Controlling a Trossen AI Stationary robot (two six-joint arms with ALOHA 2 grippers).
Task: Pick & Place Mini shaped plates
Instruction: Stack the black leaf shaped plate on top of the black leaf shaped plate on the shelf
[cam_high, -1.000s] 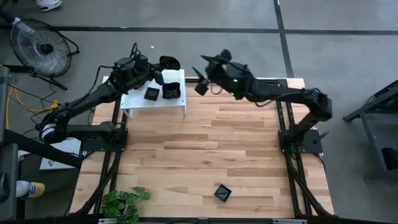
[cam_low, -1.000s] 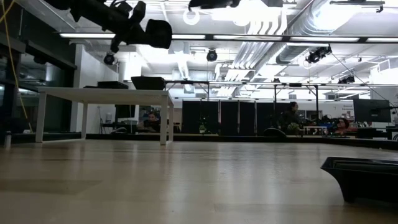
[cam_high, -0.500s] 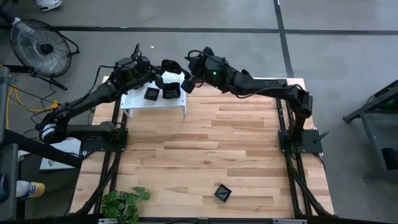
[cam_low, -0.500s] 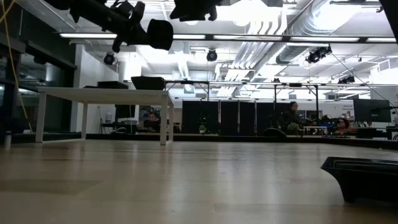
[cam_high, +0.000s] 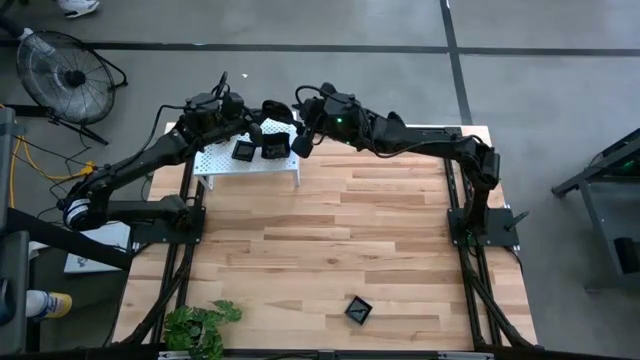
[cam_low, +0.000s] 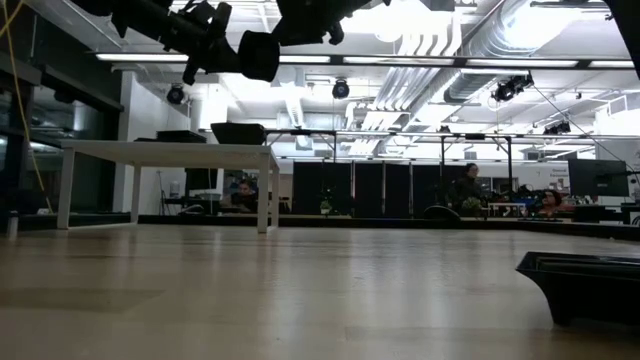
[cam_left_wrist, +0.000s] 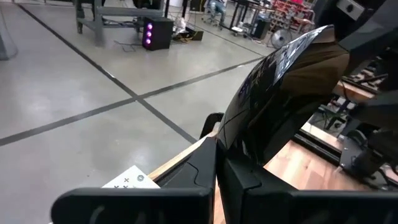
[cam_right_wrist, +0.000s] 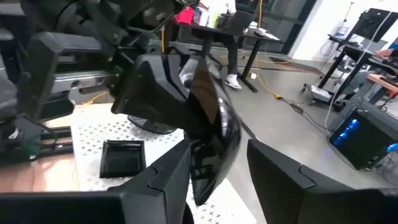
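Left hand (cam_high: 256, 128): raised over the white shelf (cam_high: 225, 160) at the worktop's (cam_high: 330, 250) far edge, pinching a black dish (cam_right_wrist: 208, 134).

Right hand (cam_right_wrist: 217, 171): reaching in opposite, fingers spread either side of that dish's free edge; contact apparently not made.

We see a grey concrete floor (cam_high: 300, 40) crossed by dark seam lines, with a round black floor fan (cam_high: 65, 75) standing at one corner. Behind the pale wooden plank tabletop (cam_high: 330, 250), a bright white ceiling (cam_low: 430, 50) carries exposed ducts and strip lights above rows of dark desks (cam_low: 400, 190).
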